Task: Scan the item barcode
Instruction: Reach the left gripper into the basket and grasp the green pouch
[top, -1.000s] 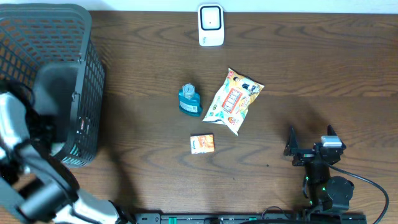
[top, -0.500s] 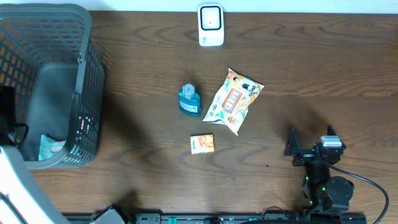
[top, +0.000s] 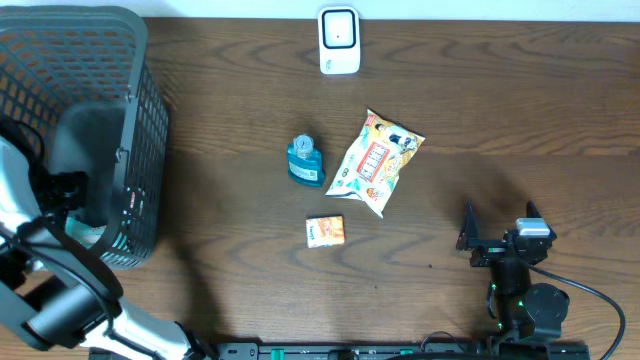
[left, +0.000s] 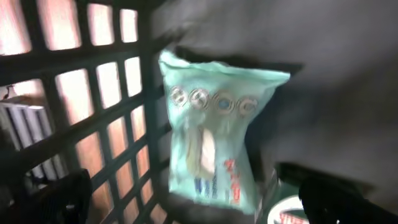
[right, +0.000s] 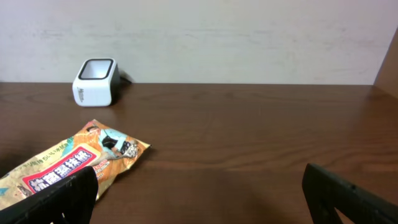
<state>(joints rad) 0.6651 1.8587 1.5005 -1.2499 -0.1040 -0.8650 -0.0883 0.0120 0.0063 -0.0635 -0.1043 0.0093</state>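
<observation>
Since the left gripper (left: 199, 202) has its fingers spread wide and gripping nothing, we'd call the pouch (left: 214, 143) let go. It's mint green with a crimped top, a row of round badges and blue-red print, and it leans on the mesh wall inside the basket (left: 81, 118). The right gripper (right: 202, 199) gapes too. Versus half a second ago, the left arm is back over the basket, and the scanner (top: 339, 40) hasn't moved.

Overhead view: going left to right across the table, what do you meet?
From the left: basket → bottle → snack bag → right gripper. The box and scanner straddle the bottle-bag gap, so omitted.
</observation>
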